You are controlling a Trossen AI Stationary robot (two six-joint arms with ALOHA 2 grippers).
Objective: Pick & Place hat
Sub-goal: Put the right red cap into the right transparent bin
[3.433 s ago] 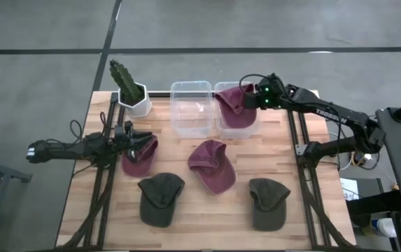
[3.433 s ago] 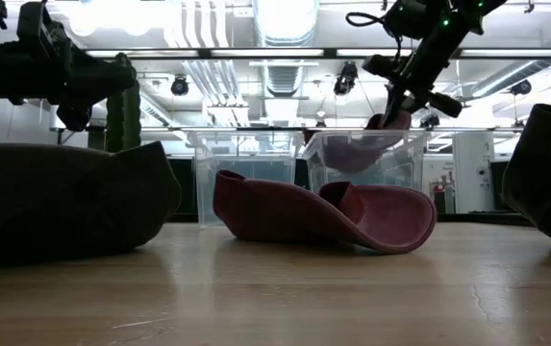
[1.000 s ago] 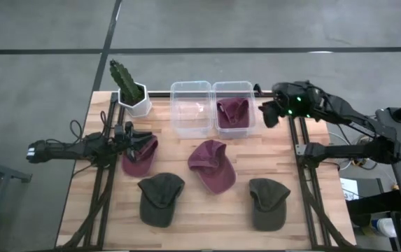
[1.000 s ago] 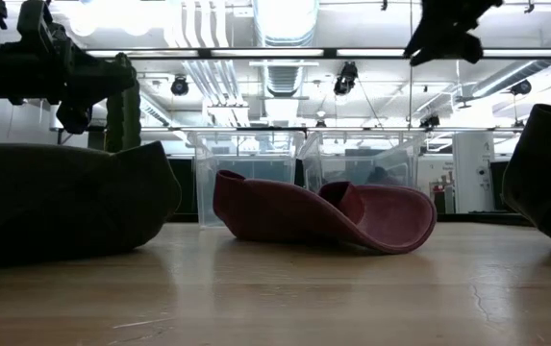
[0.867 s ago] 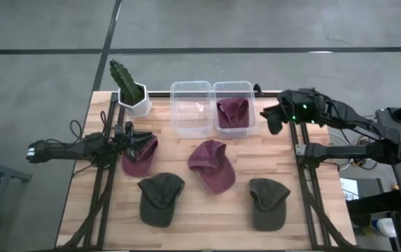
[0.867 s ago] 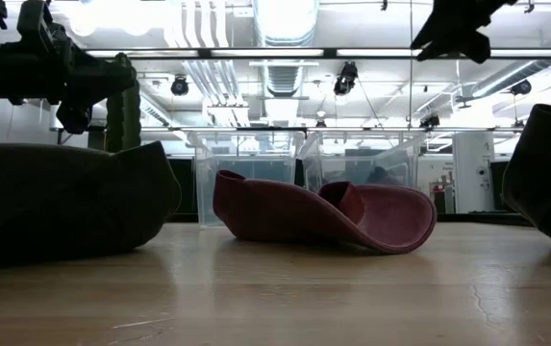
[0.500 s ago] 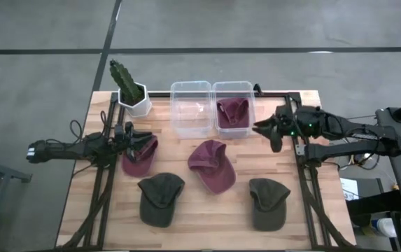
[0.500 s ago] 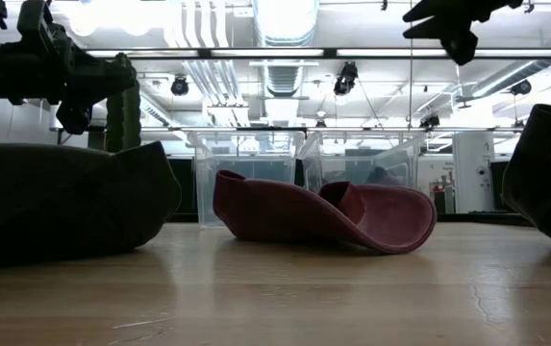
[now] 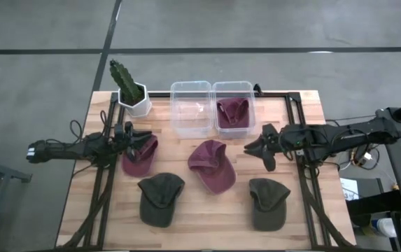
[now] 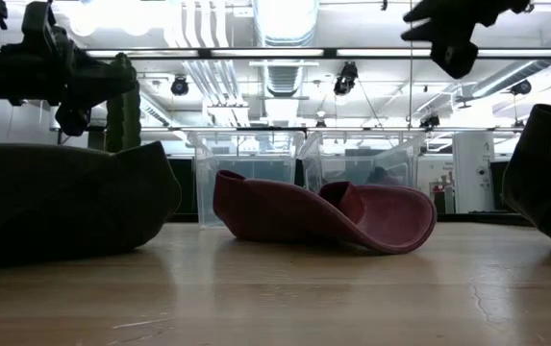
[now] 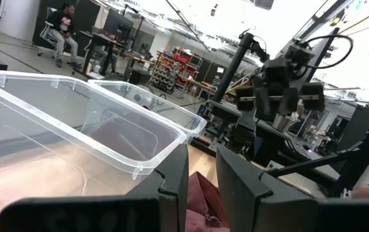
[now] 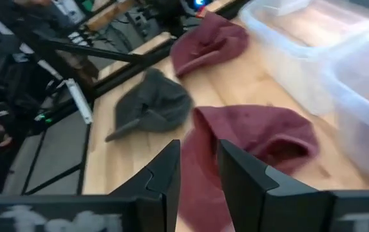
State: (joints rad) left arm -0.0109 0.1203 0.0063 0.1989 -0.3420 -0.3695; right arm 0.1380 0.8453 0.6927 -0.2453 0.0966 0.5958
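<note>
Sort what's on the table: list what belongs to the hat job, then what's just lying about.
Job: maroon hat in the bin, middle maroon hat, left maroon hat, two green hats, empty bin, right gripper, left gripper.
Lying about: potted cactus.

The high view looks straight down on the whole counter (image 9: 186, 210), with floor showing beyond its far and left edges. The low view sits at counter height, close behind a maroon cap (image 10: 328, 216), facing the two clear bins (image 10: 304, 173) at the far edge. The left wrist view looks closely across those bins (image 11: 94, 122) into the room. The right wrist view looks down at the same maroon cap (image 12: 255, 145) mid-counter.
</note>
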